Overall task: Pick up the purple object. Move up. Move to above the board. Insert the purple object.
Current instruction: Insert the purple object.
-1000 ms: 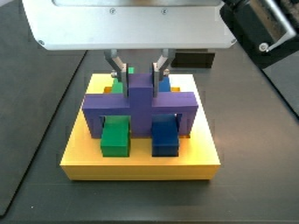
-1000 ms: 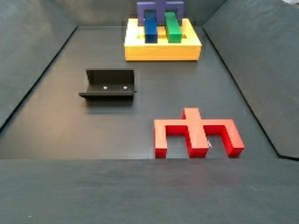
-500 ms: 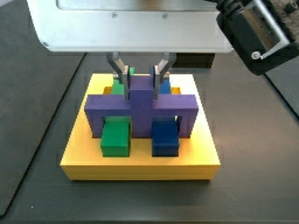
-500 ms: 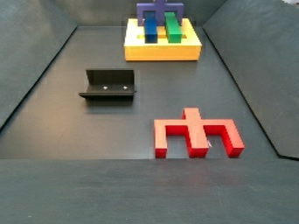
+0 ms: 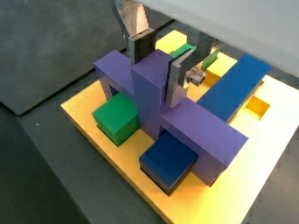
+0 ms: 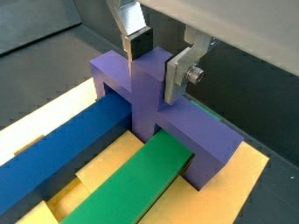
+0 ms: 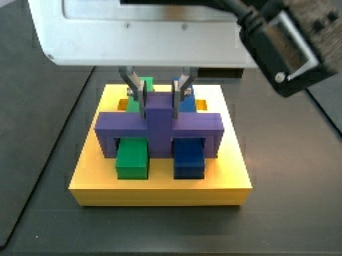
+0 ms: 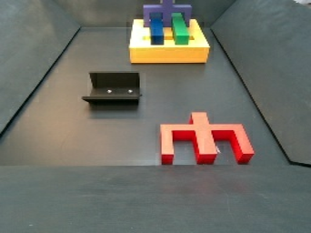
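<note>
The purple object (image 7: 158, 122) sits low on the yellow board (image 7: 160, 190), straddling a green piece (image 7: 131, 157) and a blue piece (image 7: 189, 157). My gripper (image 7: 156, 88) is directly above it, its fingers (image 7: 130, 80) on either side of the upright purple stem. In both wrist views the gripper (image 5: 160, 70) (image 6: 156, 70) is shut on the top of the purple stem (image 5: 149, 83) (image 6: 140, 83). The purple object (image 8: 166, 14) also shows at the far end of the floor in a side view, on the board (image 8: 168, 55).
A red piece (image 8: 205, 138) of the same forked shape lies flat on the dark floor nearer the front. The fixture (image 8: 113, 88) stands left of the middle. Dark walls slope up along both sides of the floor.
The gripper has moved down with the purple object, which now sits lower over the green and blue pieces on the board. The red piece and the fixture have not moved.
</note>
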